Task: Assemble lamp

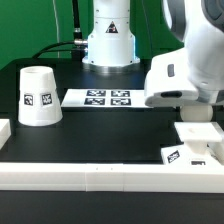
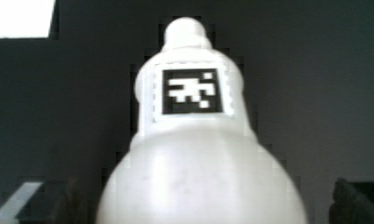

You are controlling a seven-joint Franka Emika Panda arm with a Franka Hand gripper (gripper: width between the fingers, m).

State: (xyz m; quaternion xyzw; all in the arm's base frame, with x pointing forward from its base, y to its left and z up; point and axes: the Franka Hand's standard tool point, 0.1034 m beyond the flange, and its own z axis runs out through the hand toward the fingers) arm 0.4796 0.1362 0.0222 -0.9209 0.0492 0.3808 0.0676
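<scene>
The white bulb [image 2: 198, 150] fills the wrist view, its neck pointing away and a black-white tag on its body. My gripper [image 2: 202, 203] straddles its round end; a dark finger [image 2: 47, 200] shows on each side with a small gap to the bulb, so the jaws stand open. In the exterior view the gripper [image 1: 195, 113] is low at the exterior view's right, and the bulb's round end shows just under it. The squat base [image 1: 192, 150] lies just in front of it. The cone shade [image 1: 40, 97] stands wide end down at the exterior view's left.
The marker board [image 1: 97, 97] lies at the back middle, in front of the arm's pedestal [image 1: 108, 45]. A long white rail [image 1: 100, 176] runs along the front edge, and a white block [image 1: 5, 130] sits at the left edge.
</scene>
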